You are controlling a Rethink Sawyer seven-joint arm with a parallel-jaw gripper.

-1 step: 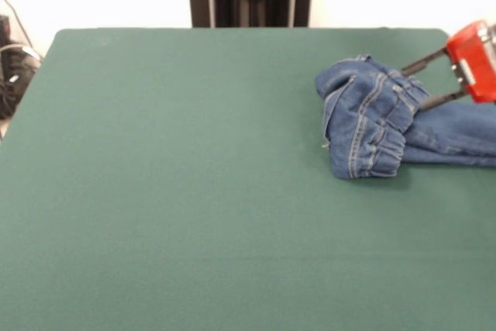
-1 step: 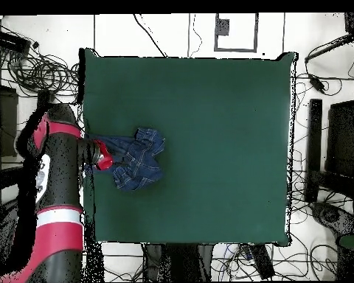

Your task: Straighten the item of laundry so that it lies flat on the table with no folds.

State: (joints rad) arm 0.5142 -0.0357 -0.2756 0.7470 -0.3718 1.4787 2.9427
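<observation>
Against the bench's right edge in the front view, a small pair of blue denim jeans lies bunched in a soft, rounded heap, its gathered elastic waistband rumpled toward the bench's middle and pale orange stitching tracing the seams. One leg trails flat and smooth toward the right border, passing beneath the robot's red housing. Two thin dark prongs, the jaws, reach from that glossy red block into the crumpled upper folds of the denim, one above the other with a gap between them; their tips vanish against the cloth, but they stand wide open and do not pinch the fabric. Seen from overhead, the jeans sit just beyond the jaws, spreading away from them in a lumpy, roughly triangular mass with folds doubled over one another, close to the bench's left border. The red and black arm, broad and cylindrical, lies alongside that border. The bench's dark green top looks matte and felt-like, a wide rectangle stretching well past the cloth on the side away from the jaws.
</observation>
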